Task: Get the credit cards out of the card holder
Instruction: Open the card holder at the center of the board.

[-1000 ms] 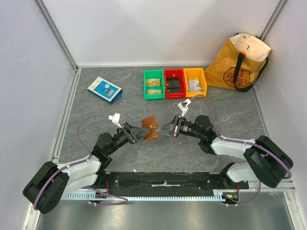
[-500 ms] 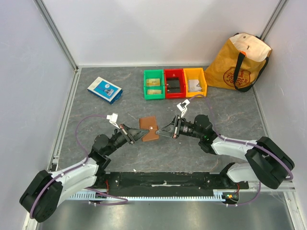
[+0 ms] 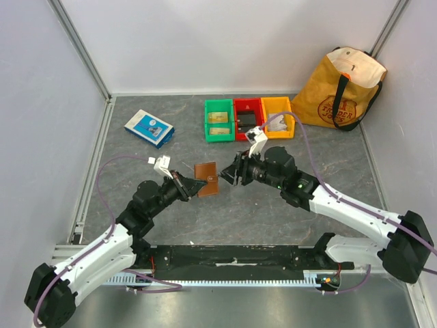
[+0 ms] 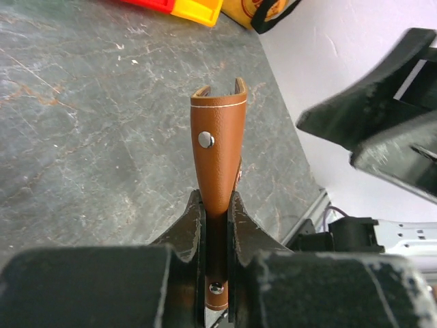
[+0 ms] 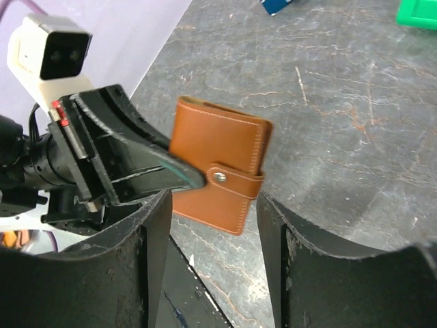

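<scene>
**A:** Left claw (image 3: 192, 186), state?

**B:** Closed tight on the card holder (image 3: 207, 179). It pinched one end of it. The rest of the holder stuck straight out past the fingertips, clear of the counter (image 3: 273, 212).

**A:** Condition of the holder?

**B:** Folded shut, with the strap (image 5: 235, 179) snapped across its face, so the inside was hidden.

**A:** Right claw (image 3: 229, 175)?

**B:** Open and gripping nothing. It faced the left claw, and the holder hung between the two. In its wrist view the fingers stood apart, one on either side of the holder's free end. I could not tell whether either finger touched the leather.

**A:** Anything else noted?

**B:** Beyond the right claw, on the counter, a green bin (image 3: 207, 121) held tan flat pieces (image 3: 220, 117). They were too small for me to say whether they were cards.
</scene>
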